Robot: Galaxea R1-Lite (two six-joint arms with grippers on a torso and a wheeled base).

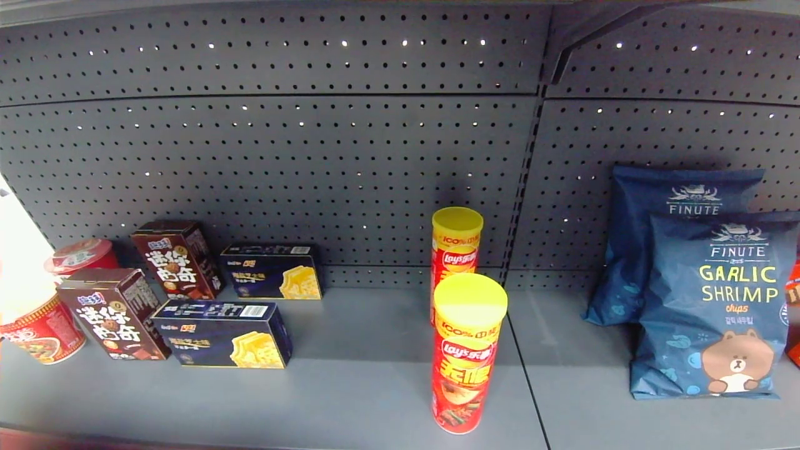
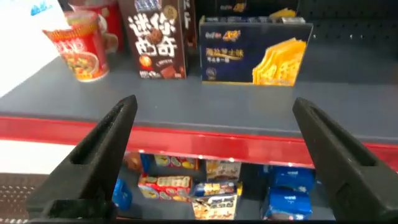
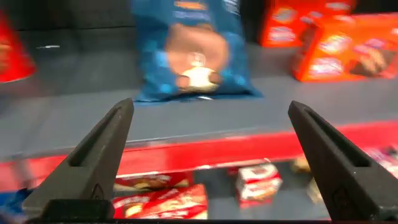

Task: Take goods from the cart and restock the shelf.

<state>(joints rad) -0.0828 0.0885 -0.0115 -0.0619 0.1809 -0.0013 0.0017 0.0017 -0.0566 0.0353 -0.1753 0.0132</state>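
two open grippers before a part-stocked shelf (image 1: 375,381)
from the left: cup noodles (image 1: 40,331), brown boxes (image 1: 115,312), navy boxes (image 1: 225,334), two red chip cans (image 1: 469,353) standing one behind the other, then blue shrimp chip bags (image 1: 712,312) upright. left gripper (image 2: 213,102) and right gripper (image 3: 210,104) both sit at the shelf's red front edge, jaws spread wide, holding nothing.

A shop: pegboard-backed shelf (image 1: 375,375) of chip cans (image 1: 469,356), snack boxes (image 1: 225,334), chip bags (image 1: 712,312).
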